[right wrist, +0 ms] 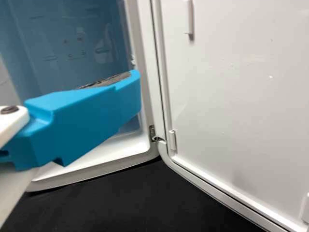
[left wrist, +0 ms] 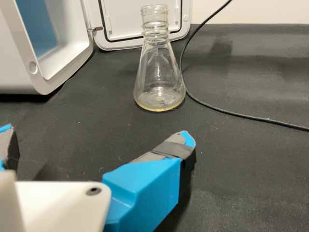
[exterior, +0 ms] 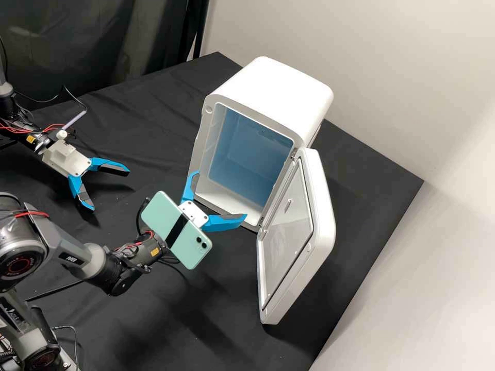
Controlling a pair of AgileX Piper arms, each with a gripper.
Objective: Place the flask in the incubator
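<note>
An empty clear glass flask (left wrist: 159,72) stands upright on the black bench, a short way ahead of my left gripper (left wrist: 96,140), which is open with nothing between its fingers. In the high view the left gripper (exterior: 108,188) hovers over the left of the bench. The white incubator (exterior: 268,98) with a blue inside stands with its door (exterior: 299,232) swung wide open. My right gripper (exterior: 214,206) is open and empty in front of the incubator's opening. One of its blue fingers (right wrist: 87,113) lies across the opening, beside the door hinge (right wrist: 153,133).
A mint-green phone (exterior: 176,229) is fixed on the right arm's wrist and hides the bench behind it. A black cable (left wrist: 231,113) runs over the bench beside the flask. The bench's right edge (exterior: 381,247) is close behind the open door.
</note>
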